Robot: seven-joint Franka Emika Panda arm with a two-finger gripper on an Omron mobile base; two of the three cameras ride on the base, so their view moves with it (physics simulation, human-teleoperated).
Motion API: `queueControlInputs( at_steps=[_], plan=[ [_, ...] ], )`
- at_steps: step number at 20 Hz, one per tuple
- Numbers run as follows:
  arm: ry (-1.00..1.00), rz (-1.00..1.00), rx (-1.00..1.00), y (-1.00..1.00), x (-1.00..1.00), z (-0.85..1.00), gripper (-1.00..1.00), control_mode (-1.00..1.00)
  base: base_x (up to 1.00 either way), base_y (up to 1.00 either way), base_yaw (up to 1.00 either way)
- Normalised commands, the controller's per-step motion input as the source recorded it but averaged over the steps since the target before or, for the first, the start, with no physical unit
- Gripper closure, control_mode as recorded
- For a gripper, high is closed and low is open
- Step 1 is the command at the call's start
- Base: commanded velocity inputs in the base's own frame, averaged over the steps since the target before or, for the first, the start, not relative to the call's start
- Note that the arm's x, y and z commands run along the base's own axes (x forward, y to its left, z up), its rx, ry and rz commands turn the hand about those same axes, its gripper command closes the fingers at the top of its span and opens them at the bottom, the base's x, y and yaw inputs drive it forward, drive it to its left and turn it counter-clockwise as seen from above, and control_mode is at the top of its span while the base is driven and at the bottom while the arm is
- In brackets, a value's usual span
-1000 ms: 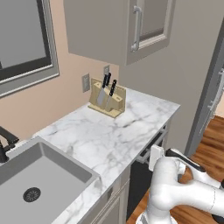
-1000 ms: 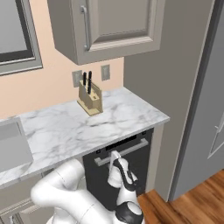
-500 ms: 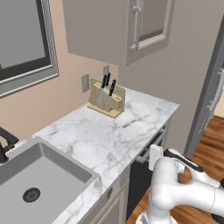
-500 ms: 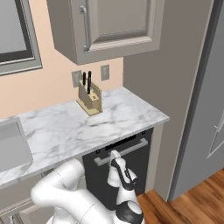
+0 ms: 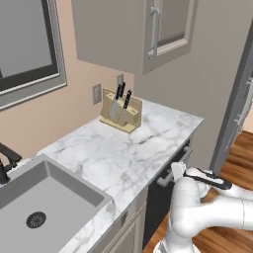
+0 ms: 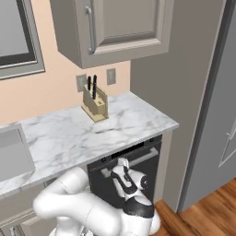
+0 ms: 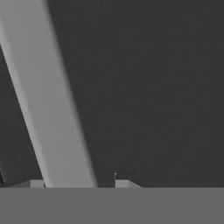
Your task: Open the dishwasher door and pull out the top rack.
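Observation:
The dishwasher door (image 6: 148,177) is a dark panel under the marble counter, standing closed and upright. Its long grey bar handle (image 6: 140,158) runs along the top edge. My gripper (image 6: 120,164) presses against the left part of that handle, and from the other side it (image 5: 177,170) sits at the bar (image 5: 184,157) too. In the hand view the handle (image 7: 48,100) crosses the door (image 7: 153,87) diagonally and passes between my fingertips (image 7: 124,183), but the gripper (image 7: 78,183) is not shut on it. The top rack is hidden behind the closed door.
A wooden knife block (image 6: 95,106) stands at the back of the marble counter (image 6: 110,124). A steel sink (image 5: 44,197) lies to the left. The tall grey fridge (image 6: 216,115) rises on the right, above the wooden floor (image 6: 203,212).
The jaws are open around the handle bar. The arm has moved and the door has stayed where it was.

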Motion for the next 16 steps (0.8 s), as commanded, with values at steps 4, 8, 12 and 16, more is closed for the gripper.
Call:
queueControlInputs(
  at_steps=[4, 8, 12, 16],
  plan=[
    [0.43, 0.04, -0.27, -1.00, -0.68, -1.00, 1.00, -1.00, 0.00, 0.00, 0.00],
    [0.44, 0.03, -0.25, -1.00, -0.80, -1.00, 1.00, -1.00, 0.00, 0.00, 0.00],
    [0.49, 0.02, -0.25, -1.00, -0.81, -1.00, 1.00, -1.00, 0.00, 0.00, 0.00],
    [0.52, 0.01, -0.23, -1.00, -0.82, -1.00, 1.00, -1.00, 0.00, 0.00, 0.00]
  ],
)
